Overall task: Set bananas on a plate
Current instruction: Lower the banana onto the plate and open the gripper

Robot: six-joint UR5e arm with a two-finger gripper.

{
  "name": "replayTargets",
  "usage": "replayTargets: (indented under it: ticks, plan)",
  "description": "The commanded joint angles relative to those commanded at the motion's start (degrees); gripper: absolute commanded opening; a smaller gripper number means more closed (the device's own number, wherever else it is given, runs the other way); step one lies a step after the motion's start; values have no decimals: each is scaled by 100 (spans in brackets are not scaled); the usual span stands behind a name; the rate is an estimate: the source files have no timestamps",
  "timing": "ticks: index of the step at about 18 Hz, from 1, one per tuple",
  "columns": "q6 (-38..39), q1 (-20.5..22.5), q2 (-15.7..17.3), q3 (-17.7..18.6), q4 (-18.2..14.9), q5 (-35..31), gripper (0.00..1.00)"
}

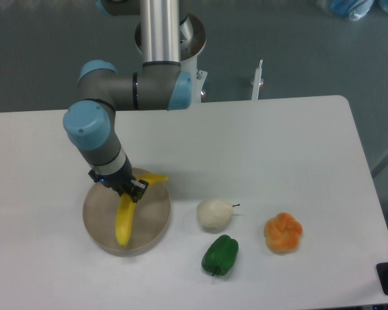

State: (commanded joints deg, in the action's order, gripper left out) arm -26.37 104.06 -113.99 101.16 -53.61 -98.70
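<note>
Fingers (pixel 134 190) of the gripper (pixel 130 192) sit low over the plate (pixel 155 223), dark and mostly hidden under the wrist; whether they are spread or pinching cannot be told from this view. They meet the bananas (pixel 124 223) at the bend of the fruit, touching or just above it; actual contact cannot be made out.

Taking the plate as landmark, nearest things first:
- Green pepper (pixel 220 255) lies right of the plate, toward the near table edge, apart from the rim.
- Bananas lie on the plate. The long part runs from the fingers toward the plate's near rim; the short stem end pokes out past the fingers to the right, over the far rim.
- Whitish round fruit (pixel 214 214) with a thin dark stem sits just right of the plate, level with its middle, not touching it.
- Orange lumpy fruit (pixel 283 233) sits farther right again, well apart from the plate.
- Arm (pixel 94 132), grey with blue joint caps, rises from the gripper up and away beyond the plate's far side.
- White table (pixel 278 148) carries all of it.
</note>
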Motion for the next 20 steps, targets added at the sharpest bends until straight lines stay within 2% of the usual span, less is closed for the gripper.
replayTargets:
  ticks: [6, 20]
  plan:
    - [26, -88, -167, 35, 246, -44, 34]
    - [-9, -149, -203, 123, 237, -44, 34]
